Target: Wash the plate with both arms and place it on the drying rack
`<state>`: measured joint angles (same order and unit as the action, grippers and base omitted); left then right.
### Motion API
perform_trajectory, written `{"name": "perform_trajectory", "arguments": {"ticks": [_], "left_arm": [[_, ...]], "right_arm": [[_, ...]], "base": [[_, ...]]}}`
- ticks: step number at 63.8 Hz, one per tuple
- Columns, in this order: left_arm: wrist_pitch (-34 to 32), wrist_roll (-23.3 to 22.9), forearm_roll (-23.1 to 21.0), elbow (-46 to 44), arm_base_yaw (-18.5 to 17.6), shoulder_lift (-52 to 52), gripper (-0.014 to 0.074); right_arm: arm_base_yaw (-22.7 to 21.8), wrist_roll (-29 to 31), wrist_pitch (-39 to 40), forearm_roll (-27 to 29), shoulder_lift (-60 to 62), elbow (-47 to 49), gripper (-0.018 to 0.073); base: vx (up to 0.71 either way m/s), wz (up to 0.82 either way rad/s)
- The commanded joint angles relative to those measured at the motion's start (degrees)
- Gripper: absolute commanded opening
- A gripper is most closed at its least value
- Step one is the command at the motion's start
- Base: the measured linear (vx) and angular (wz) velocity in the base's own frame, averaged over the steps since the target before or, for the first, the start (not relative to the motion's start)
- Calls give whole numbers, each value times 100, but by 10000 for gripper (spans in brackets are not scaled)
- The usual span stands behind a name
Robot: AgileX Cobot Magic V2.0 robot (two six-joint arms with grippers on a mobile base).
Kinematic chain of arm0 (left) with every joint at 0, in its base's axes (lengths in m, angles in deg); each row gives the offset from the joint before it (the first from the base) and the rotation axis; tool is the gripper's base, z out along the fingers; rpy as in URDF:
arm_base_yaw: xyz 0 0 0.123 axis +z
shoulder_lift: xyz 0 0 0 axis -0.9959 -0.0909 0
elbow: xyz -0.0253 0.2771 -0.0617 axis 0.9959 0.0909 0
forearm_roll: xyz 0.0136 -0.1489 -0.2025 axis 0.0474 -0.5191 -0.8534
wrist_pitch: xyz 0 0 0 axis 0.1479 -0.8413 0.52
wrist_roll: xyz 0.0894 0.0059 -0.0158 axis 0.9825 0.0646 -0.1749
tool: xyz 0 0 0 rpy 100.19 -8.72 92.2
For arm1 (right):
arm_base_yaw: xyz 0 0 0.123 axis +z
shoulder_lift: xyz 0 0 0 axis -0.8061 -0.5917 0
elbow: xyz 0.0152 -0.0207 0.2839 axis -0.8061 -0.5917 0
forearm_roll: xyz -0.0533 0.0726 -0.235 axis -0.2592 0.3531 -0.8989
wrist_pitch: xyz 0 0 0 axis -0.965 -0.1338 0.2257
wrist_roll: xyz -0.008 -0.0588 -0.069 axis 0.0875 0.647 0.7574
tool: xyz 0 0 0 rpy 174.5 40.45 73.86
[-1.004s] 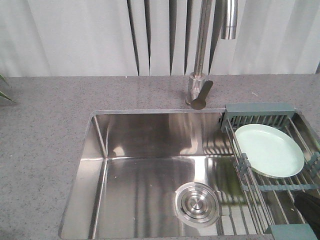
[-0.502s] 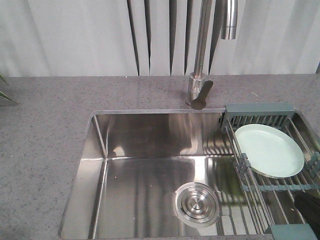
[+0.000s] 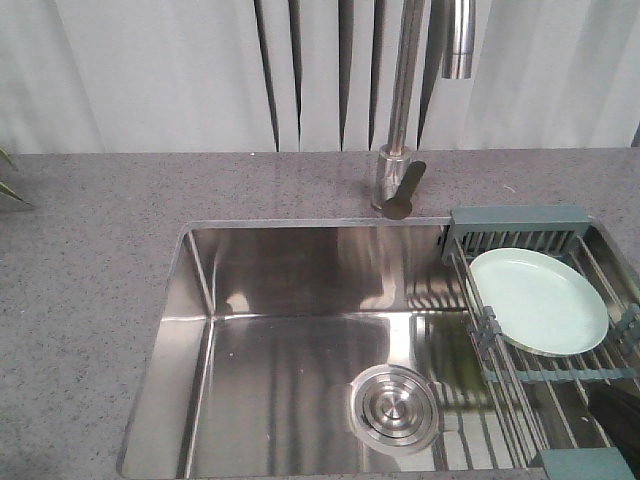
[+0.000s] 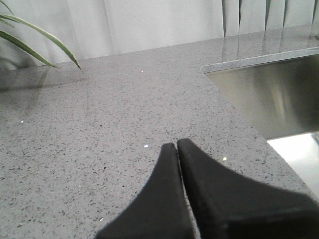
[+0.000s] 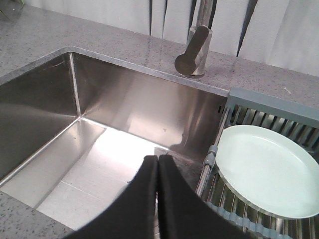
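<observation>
The plate (image 3: 540, 300) lies on the drying rack (image 3: 520, 232) wires.

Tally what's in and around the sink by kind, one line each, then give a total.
Plate: 1
Drying rack: 1
Faucet: 1
Sink basin: 1
Drain strainer: 1
Plant, leaves only, at the counter's edge: 1
Grippers: 2, left gripper and right gripper
Total: 8

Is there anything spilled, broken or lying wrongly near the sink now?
Nothing stands out. The plate lies flat and whole on the drying rack at the sink's right end. No spill shows on the basin or counter.
</observation>
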<state>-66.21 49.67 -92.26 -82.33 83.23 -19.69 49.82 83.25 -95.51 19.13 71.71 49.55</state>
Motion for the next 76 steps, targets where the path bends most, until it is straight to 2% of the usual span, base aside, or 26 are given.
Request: {"name": "perform_trajectory", "arguments": {"ticks": [1,19,27,32,42,47,53,59,65,76], "left_arm": [[-470,11,-62,-148,11,90,-6],[-470,11,-62,-148,11,90,-6],[-470,11,-62,-148,11,90,-6],[-470,11,-62,-148,11,90,-6],[-470,11,-62,-148,11,90,-6],[-470,11,-62,-148,11,90,-6],[-470,11,-62,-148,11,90,-6],[-470,11,-62,-148,11,90,-6],[-470,11,-62,-148,11,90,-6],[-470,11,-62,-148,11,90,-6]], "right_arm": [[-22,36,240,161,-54,149,-4],[-22,42,441,125,91,149,-4],[22,-76,467,-670,331,149,-4],[191,-737,645,-1340,520,149,-4],[319,-3201,986,-3003,848,18,-4],[319,-4190,1308,-3734,1002,-274,-4],[319,-5063,1714,-4224,1224,-733,-4],[319,-5350,1923,-4397,1494,-1064,-4],[319,-5363,2190,-4410,1669,-1280,-4],[319,-5499,3387,-4392,1663,-1792,-4]], "base": [[0,0],[0,0],[0,0],[0,0],[0,0],[0,0],[0,0],[0,0],[0,0],[0,0]]}}
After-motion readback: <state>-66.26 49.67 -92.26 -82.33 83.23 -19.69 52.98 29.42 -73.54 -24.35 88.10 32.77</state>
